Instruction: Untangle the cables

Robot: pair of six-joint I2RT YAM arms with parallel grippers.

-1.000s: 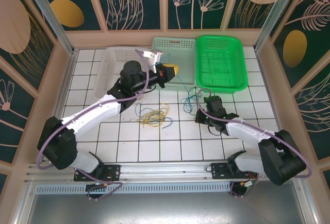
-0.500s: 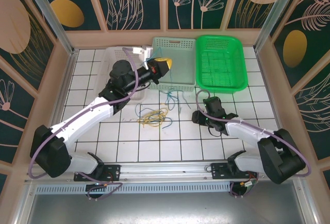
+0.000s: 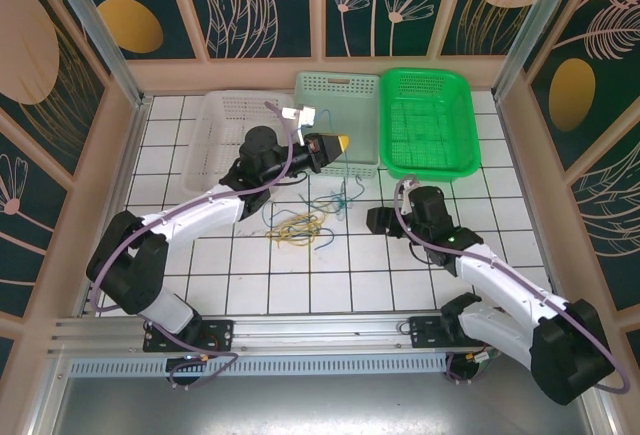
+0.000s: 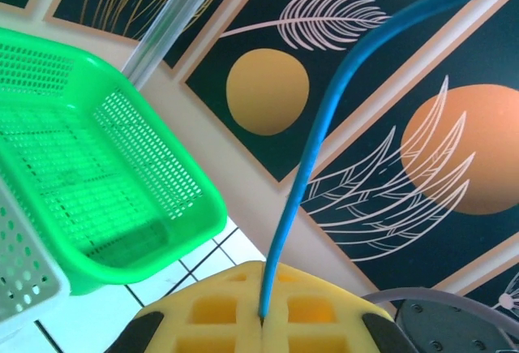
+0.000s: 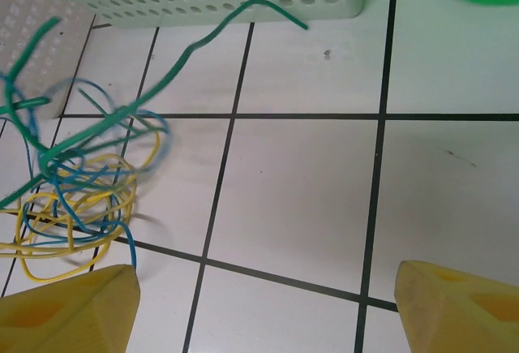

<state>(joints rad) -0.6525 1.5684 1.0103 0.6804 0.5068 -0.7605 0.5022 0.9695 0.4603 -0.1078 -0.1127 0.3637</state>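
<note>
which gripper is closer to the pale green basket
Left. The left gripper, shut on a blue cable, hangs over the pale green basket's near half; the right gripper is over the tiles short of it.

I count two hands, my left hand (image 3: 340,142) and my right hand (image 3: 377,220), and my right wrist view shows two yellow fingers (image 5: 65,308). Baskets come to three: one clear white basket (image 3: 215,105), one pale green basket (image 3: 338,78) and one bright green basket (image 3: 425,75). The cables (image 3: 298,225) come in three colours, yellow cable (image 5: 77,207), blue cable (image 4: 302,162) and green cable (image 5: 195,45), gathered in two bunches, one on the one desk (image 3: 300,285) and one hanging from my left hand. How many strands each colour has I cannot tell, since the loops cross too much. Of the blue, one strand rises apart from the heap.
</note>
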